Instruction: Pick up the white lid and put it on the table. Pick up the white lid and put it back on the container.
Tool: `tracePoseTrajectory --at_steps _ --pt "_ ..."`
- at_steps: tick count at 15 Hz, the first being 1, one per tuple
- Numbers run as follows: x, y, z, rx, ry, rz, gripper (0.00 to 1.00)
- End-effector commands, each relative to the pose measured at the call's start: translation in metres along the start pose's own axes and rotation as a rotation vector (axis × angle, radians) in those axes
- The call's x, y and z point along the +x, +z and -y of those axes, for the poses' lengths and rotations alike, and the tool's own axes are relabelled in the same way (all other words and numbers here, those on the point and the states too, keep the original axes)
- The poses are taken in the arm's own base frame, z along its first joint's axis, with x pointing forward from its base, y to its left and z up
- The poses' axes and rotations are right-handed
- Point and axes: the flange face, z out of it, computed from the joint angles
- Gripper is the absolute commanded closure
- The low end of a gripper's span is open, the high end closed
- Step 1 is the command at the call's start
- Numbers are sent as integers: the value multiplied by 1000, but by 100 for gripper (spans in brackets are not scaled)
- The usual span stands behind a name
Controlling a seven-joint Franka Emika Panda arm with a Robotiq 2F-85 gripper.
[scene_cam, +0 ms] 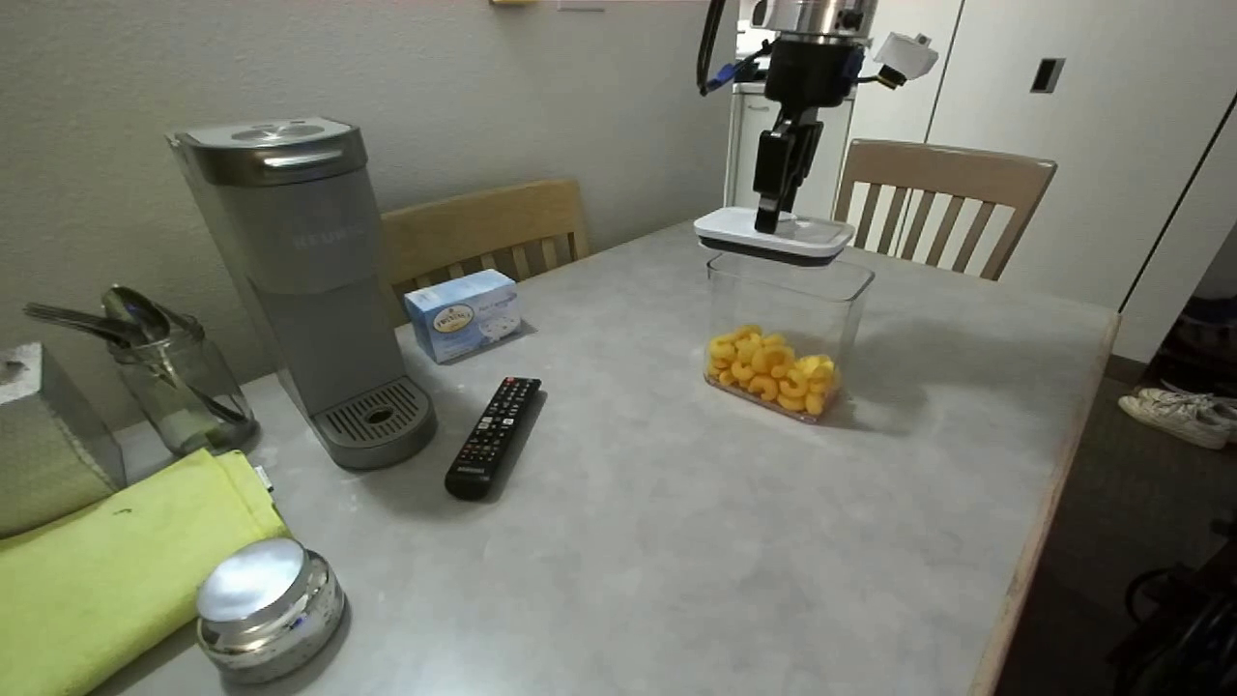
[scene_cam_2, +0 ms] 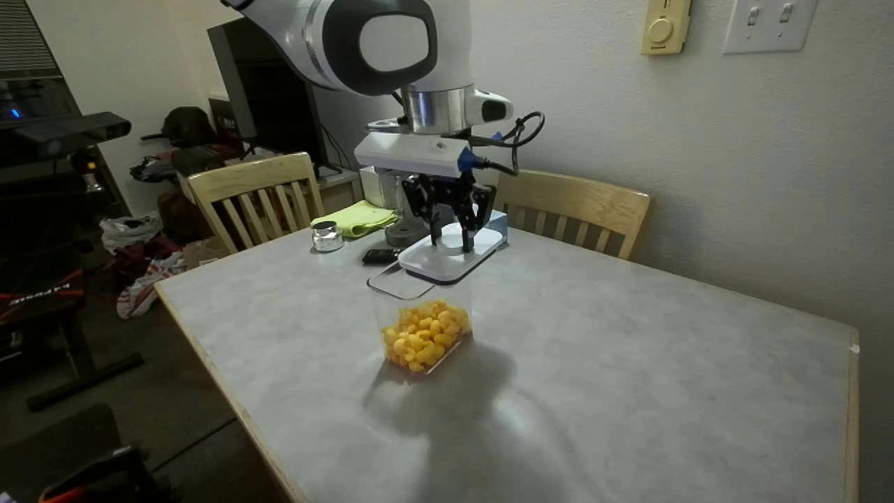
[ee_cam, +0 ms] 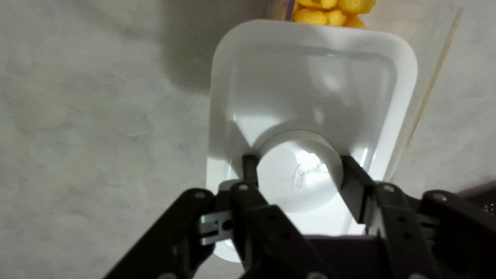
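Observation:
The white lid (scene_cam: 725, 226) (scene_cam_2: 436, 264) hangs level in the air in both exterior views, just above and partly off to one side of the clear container's top. My gripper (scene_cam: 778, 220) (scene_cam_2: 451, 241) is shut on the round knob in the middle of the lid. In the wrist view the fingers (ee_cam: 298, 166) press on both sides of the knob, and the lid (ee_cam: 306, 73) fills the middle. The container (scene_cam: 788, 309) (scene_cam_2: 387, 307) stands upright and open on the grey table (scene_cam: 618, 541) (scene_cam_2: 628, 370), part filled with yellow snacks. The wrist view shows only its corner (ee_cam: 279, 9).
A coffee maker (scene_cam: 319, 280), a blue tea box (scene_cam: 464, 314), a black remote (scene_cam: 495, 435), a silver tin (scene_cam: 271, 609), a yellow cloth (scene_cam: 126, 580) and a jar of cutlery (scene_cam: 193, 396) are on the table. Chairs (scene_cam: 947, 193) (scene_cam_2: 580, 202) stand at the table's edges.

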Motion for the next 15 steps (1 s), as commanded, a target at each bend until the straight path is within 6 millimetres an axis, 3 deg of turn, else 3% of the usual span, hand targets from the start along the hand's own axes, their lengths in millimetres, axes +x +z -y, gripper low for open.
tracePoseTrajectory --at_steps 1,15 --pt "-14 -5 13 38 -15 5 71" --pt "-27 -9 27 38 -20 29 71"
